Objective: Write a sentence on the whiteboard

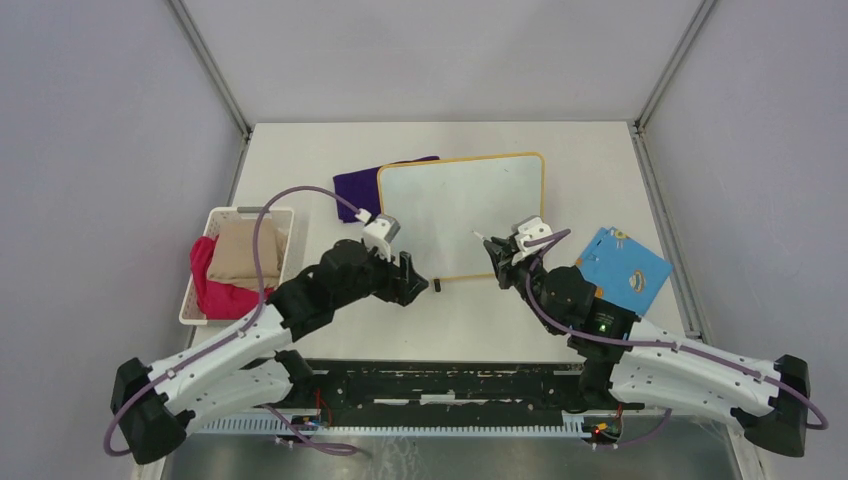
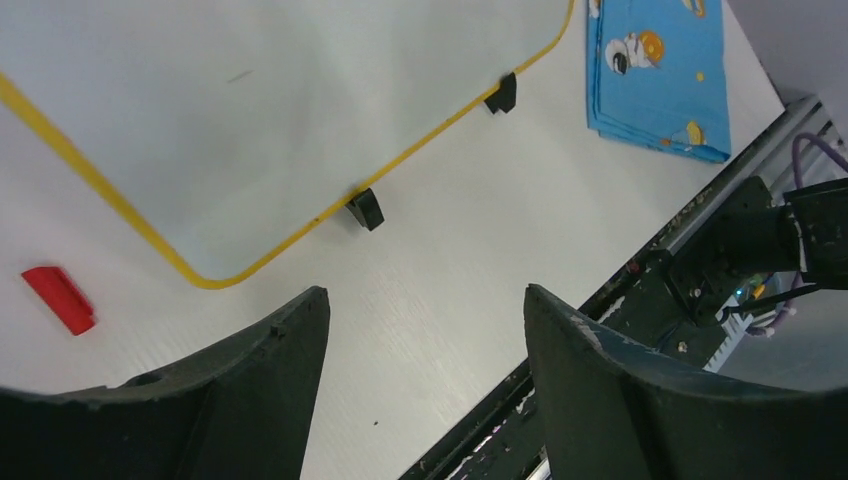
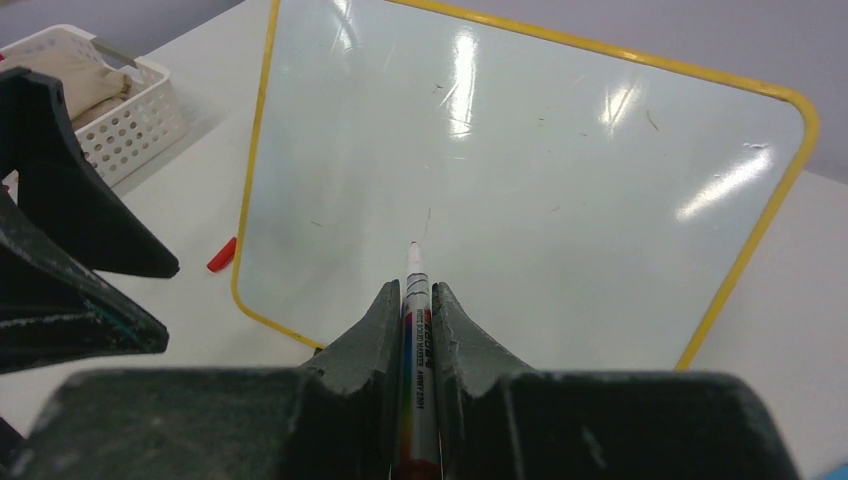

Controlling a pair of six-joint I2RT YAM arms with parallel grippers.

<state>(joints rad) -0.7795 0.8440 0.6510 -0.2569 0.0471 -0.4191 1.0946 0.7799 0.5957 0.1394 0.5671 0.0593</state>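
Note:
The whiteboard [image 1: 460, 205], glossy white with a yellow frame, lies flat mid-table with its black feet [image 2: 365, 208] on the near edge. Its surface [image 3: 520, 180] is blank apart from faint smudges, and no red sentence shows. My right gripper [image 3: 413, 287] is shut on a whiteboard marker [image 3: 417, 330], whose uncapped tip [image 3: 413, 247] points at the board's near part; I cannot tell if it touches. In the top view the right gripper [image 1: 497, 257] is over the board's near edge. My left gripper [image 1: 410, 280] is open and empty [image 2: 425, 292] just off the board's near-left corner.
A red marker cap [image 2: 58, 298] lies on the table beside the board's left edge. A white basket [image 1: 197, 300] with cloths stands at the left. A purple cloth [image 1: 358, 185] lies behind the board, and a blue patterned cloth [image 1: 625, 268] at the right. The rail [image 2: 560, 350] runs along the near edge.

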